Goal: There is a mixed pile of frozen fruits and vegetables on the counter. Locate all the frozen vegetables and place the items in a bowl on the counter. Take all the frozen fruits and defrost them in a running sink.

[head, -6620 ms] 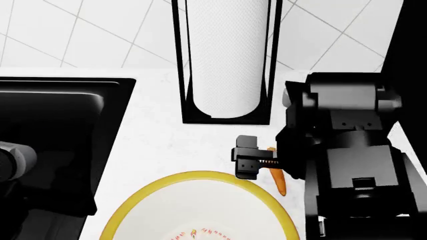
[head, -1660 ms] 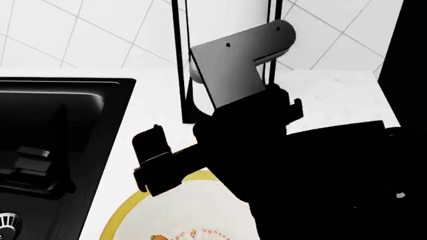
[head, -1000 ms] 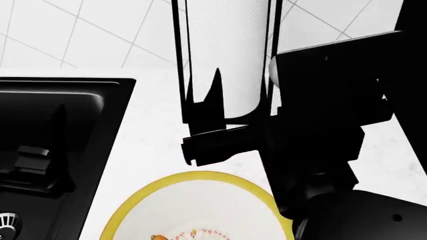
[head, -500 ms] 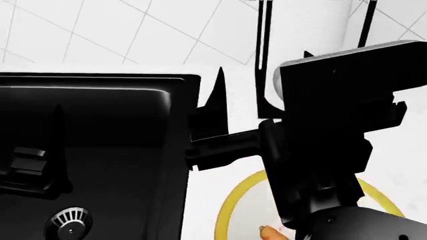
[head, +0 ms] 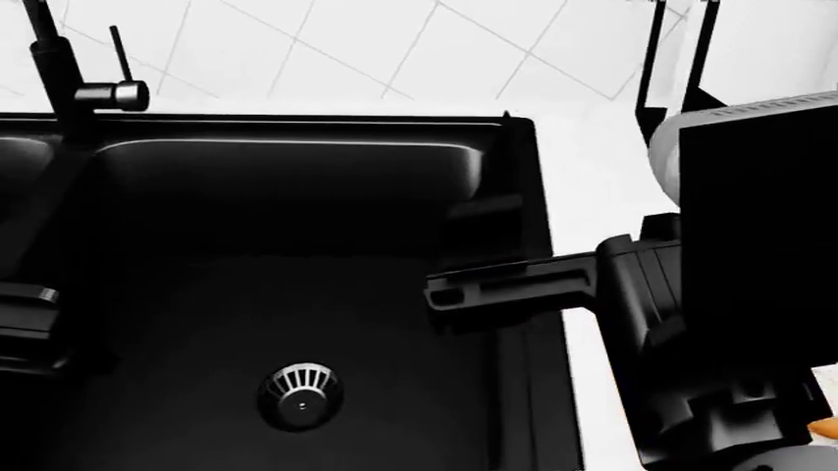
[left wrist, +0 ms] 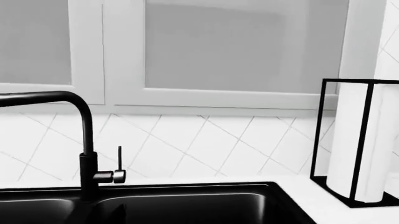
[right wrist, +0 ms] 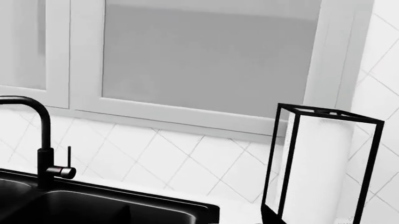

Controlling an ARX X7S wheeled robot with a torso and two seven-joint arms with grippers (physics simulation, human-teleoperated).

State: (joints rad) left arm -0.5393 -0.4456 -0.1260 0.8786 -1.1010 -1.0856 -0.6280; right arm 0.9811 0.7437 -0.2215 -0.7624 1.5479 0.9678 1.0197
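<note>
The right arm's black gripper [head: 452, 291] reaches over the sink [head: 328, 196], near the drain [head: 302, 392]; whether its fingers are spread, I cannot tell. Faucet [head: 66, 69] far left, paper towel holder [head: 681, 59] far right. The view has swung left since a moment ago, losing the yellow bowl; an orange sliver [head: 825, 428] shows at the right edge.

Flat, even simulator light, sharp throughout, faint sheen inside the black sink [head: 262, 255]

The head camera looks steeply down into the sink [head: 301, 294]. Both wrist cameras face the tiled wall levelly, sharing the faucet [left wrist: 84, 140] and paper-towel holder [right wrist: 318, 163].
</note>
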